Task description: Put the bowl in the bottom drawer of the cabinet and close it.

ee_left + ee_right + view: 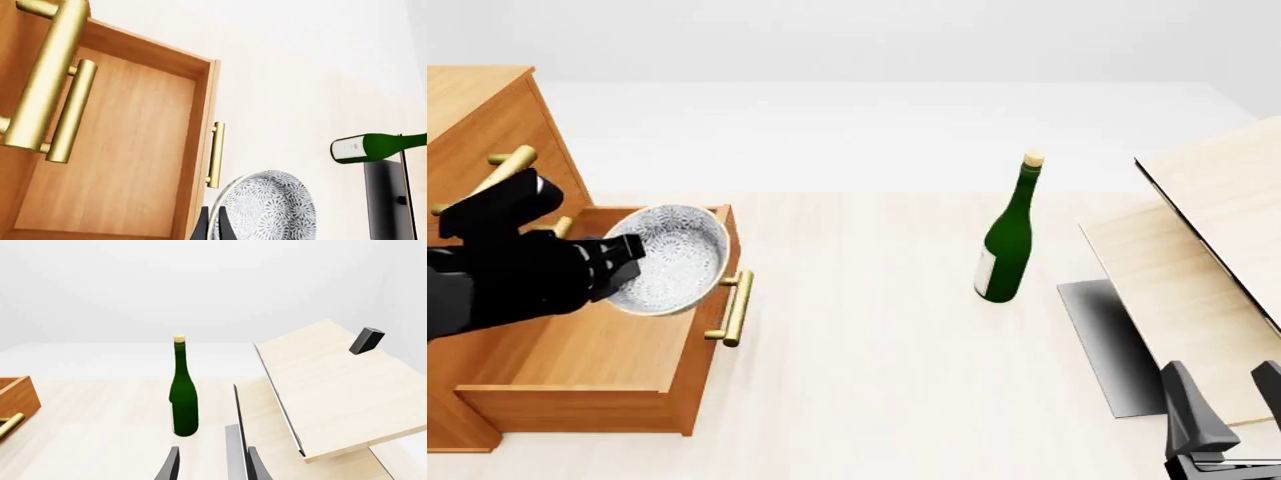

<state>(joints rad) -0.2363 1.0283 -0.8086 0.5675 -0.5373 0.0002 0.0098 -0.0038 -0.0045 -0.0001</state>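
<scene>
The speckled white-grey bowl [674, 258] hangs tilted on its side over the front part of the open bottom drawer [574, 352]. My left gripper [627, 255] is shut on its rim. In the left wrist view the bowl [267, 205] sits beside the drawer's front wall and brass handle [215, 154], with the bare drawer floor [127, 150] beyond. The drawer stands pulled far out of the orange-brown cabinet [481, 110]. My right gripper [1225, 395] is open and holds nothing, low at the near right, far from the bowl.
A green wine bottle [1009, 240] stands upright mid-table, also seen as the bottle [185, 395] ahead of the right gripper [213, 467]. Pale wooden boards [1214, 200] lean on a dark base [1114, 345] at the right. Two upper drawer handles [47, 75] jut out above the drawer.
</scene>
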